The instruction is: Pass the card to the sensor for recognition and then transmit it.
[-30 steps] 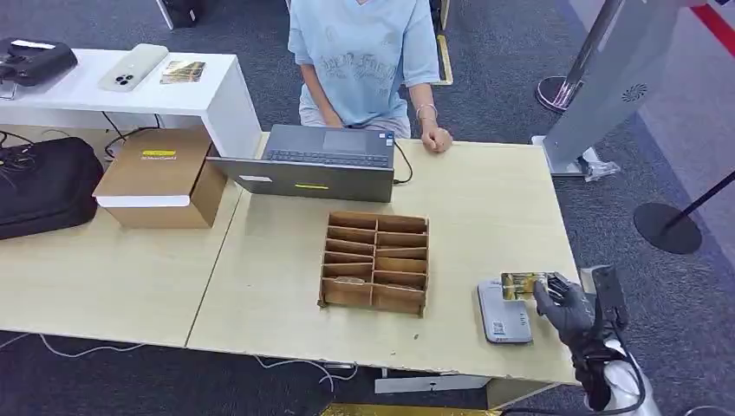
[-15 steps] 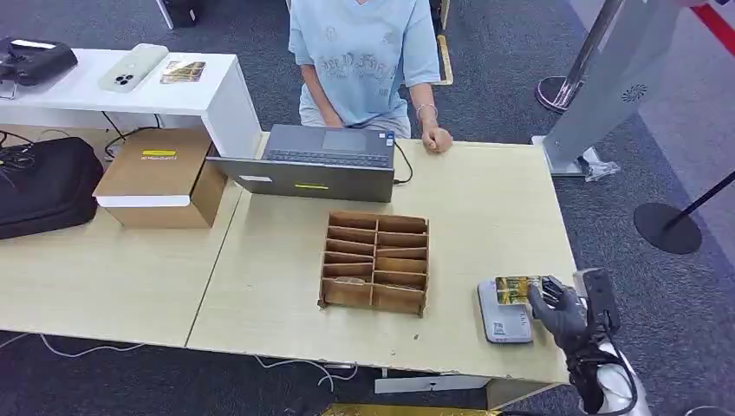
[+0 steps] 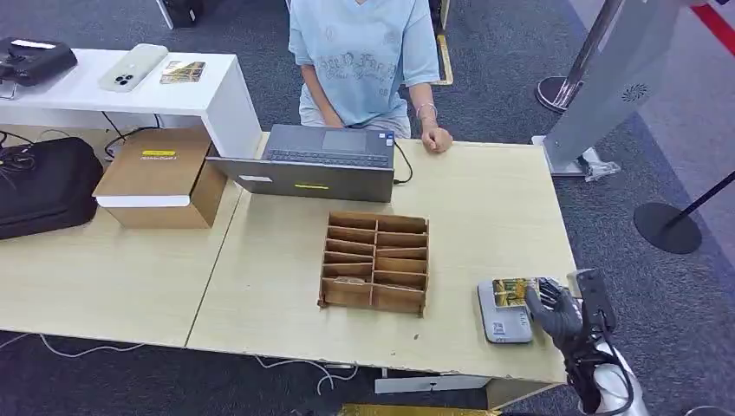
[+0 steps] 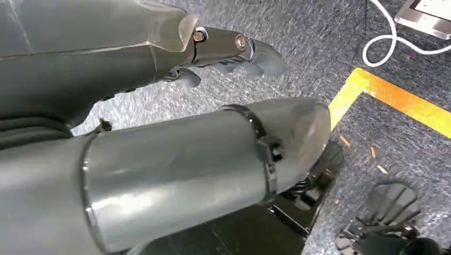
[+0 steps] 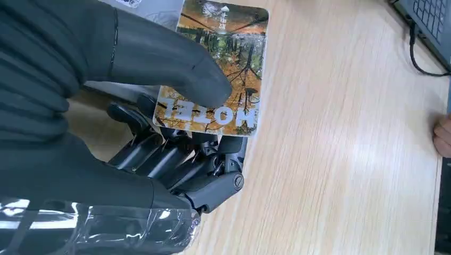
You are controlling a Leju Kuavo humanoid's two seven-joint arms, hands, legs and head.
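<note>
Card: the card (image 3: 511, 290) is pinched in the right hand (image 3: 555, 314), over the grey sensor (image 3: 503, 317) near the tabletop (image 3: 485, 199) edge.
Left hand: the left hand (image 4: 234, 50) hangs over carpet; it grips nothing.
Risk: a thin pinch could let the card slip.
Hidden: fingers (image 5: 159, 154) cover the card's underside.

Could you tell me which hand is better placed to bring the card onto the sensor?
The right hand: it already pinches the card directly over the grey sensor. The left hand hangs near the floor.
</note>
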